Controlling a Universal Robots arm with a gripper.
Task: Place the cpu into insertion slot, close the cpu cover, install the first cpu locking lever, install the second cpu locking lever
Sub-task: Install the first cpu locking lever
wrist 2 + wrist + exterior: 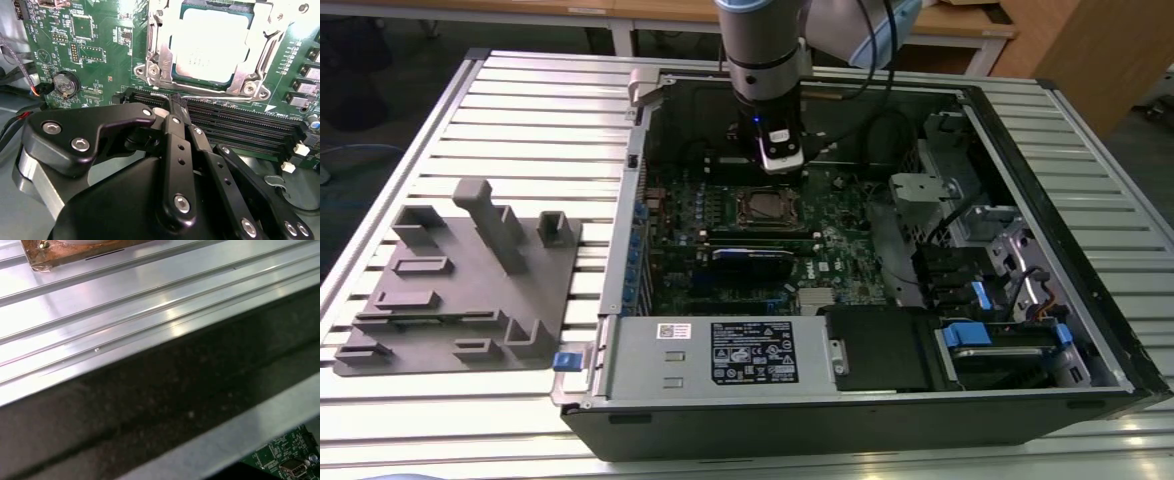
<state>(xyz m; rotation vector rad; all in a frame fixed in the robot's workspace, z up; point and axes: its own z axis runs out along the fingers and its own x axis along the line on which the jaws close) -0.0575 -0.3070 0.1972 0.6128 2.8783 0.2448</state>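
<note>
Overhead, in the exterior view, the black gripper hangs inside the open black computer case, just behind the small silver-rimmed insertion slot on the green circuit board.

Closer in, the second wrist view shows the square, dull silver cpu seated in that slot with the thin silvery cpu cover folded down around it. The narrow black fingers are pressed together, gripping nothing, their tips at a thin wire locking lever along the socket's edge. A steady push — down, then tucked sideways — would likely seat it.

Meanwhile the first wrist view gives ribbed aluminium table and a corner of board.
</note>
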